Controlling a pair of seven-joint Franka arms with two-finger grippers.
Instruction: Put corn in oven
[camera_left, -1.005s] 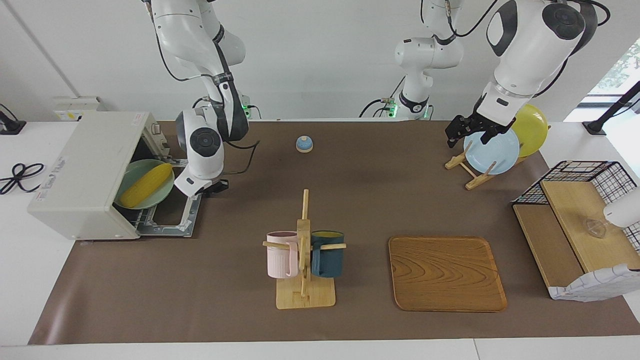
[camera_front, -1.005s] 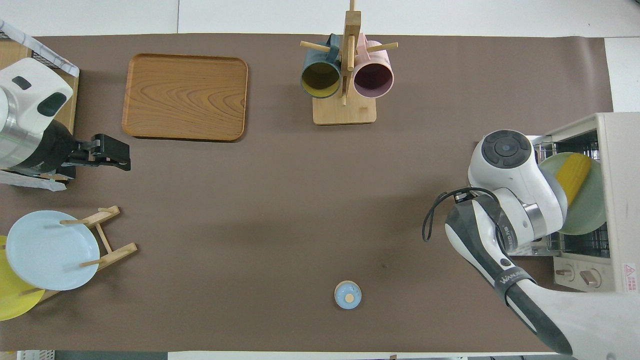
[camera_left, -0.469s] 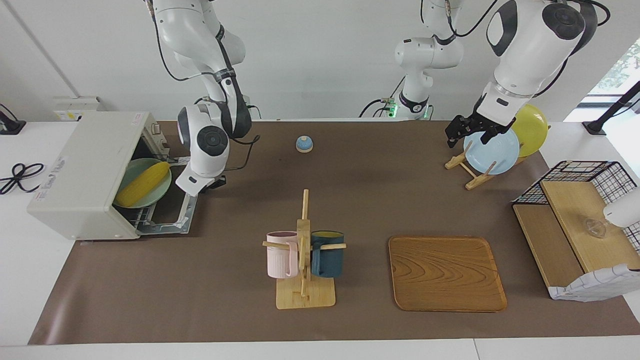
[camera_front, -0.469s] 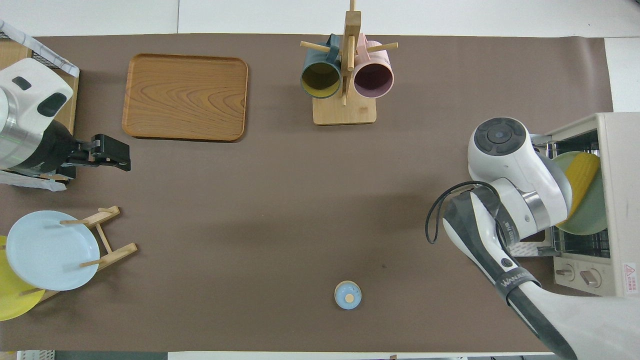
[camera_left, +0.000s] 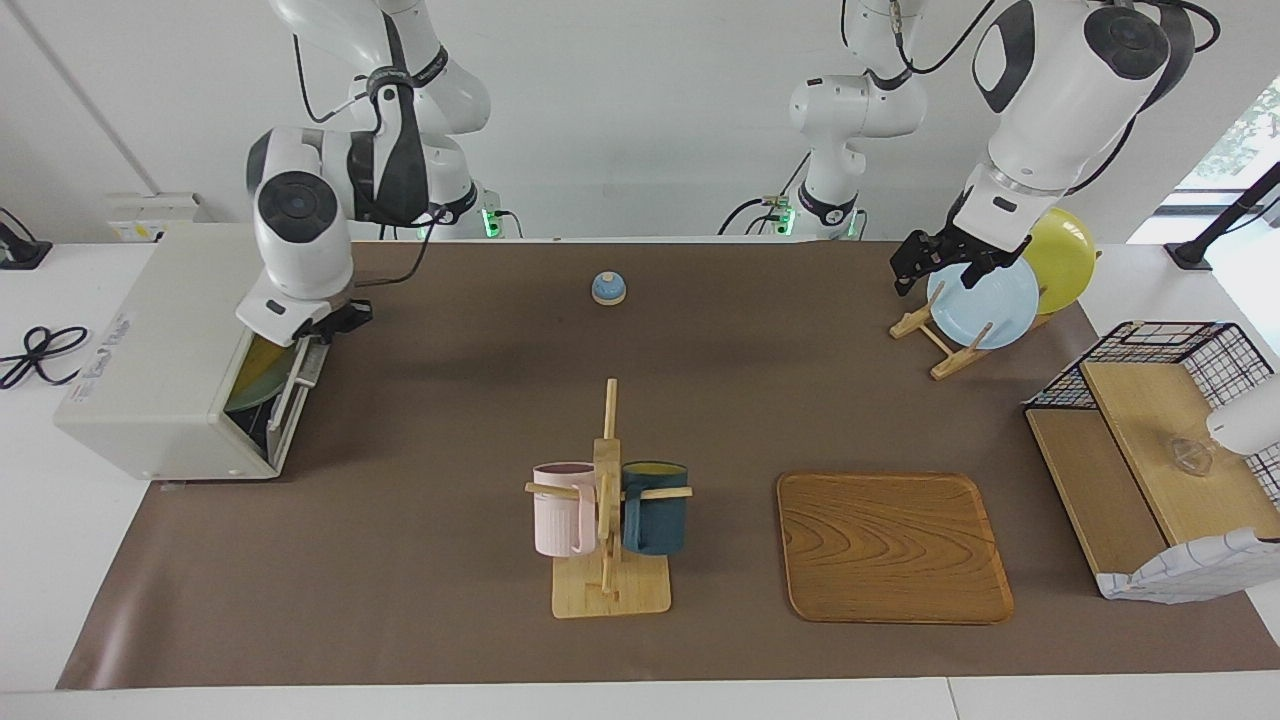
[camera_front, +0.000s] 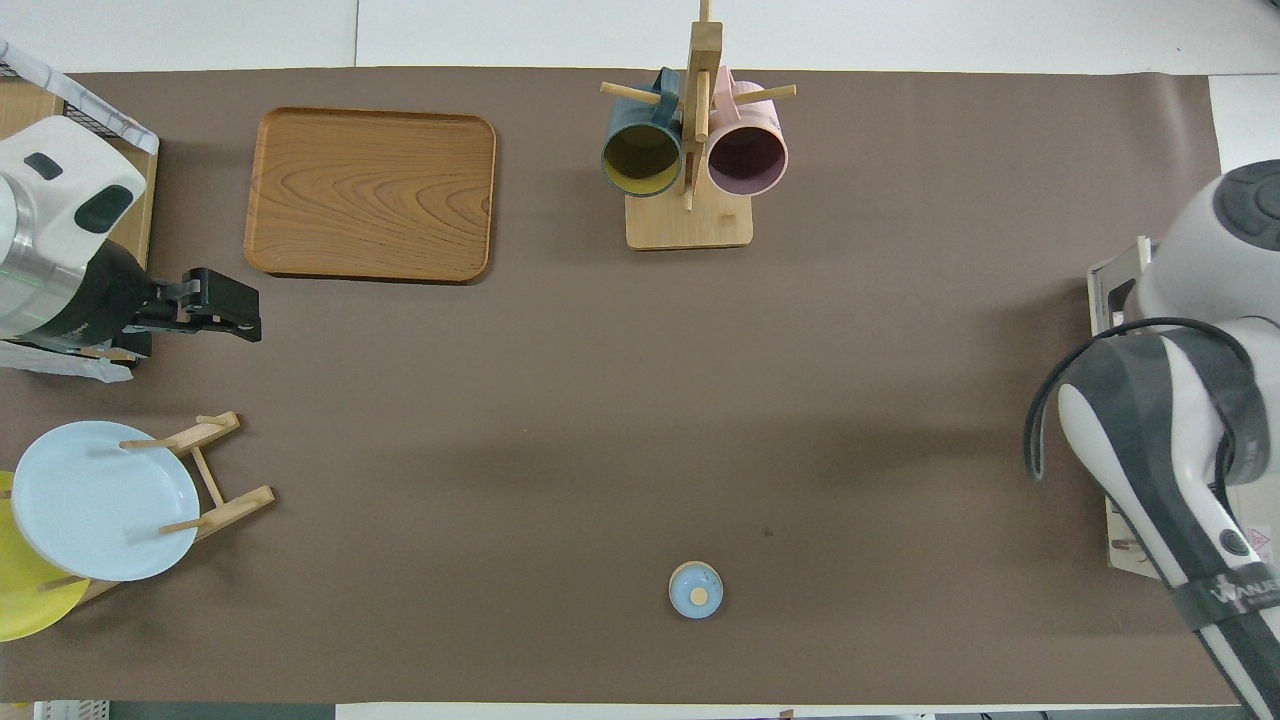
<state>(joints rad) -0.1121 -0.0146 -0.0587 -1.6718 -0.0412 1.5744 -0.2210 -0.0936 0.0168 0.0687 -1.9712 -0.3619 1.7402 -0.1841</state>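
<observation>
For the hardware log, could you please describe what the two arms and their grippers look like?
Both arms have glossy white rounded shells with dark grey joint caps and bands, and loose black cables run alongside. The right arm's forearm carries white lettering on a dark band. The left gripper and the right gripper are both black.

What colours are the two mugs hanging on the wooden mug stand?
Pale pink mug and dark teal mug; clearest in the facing view.
</observation>
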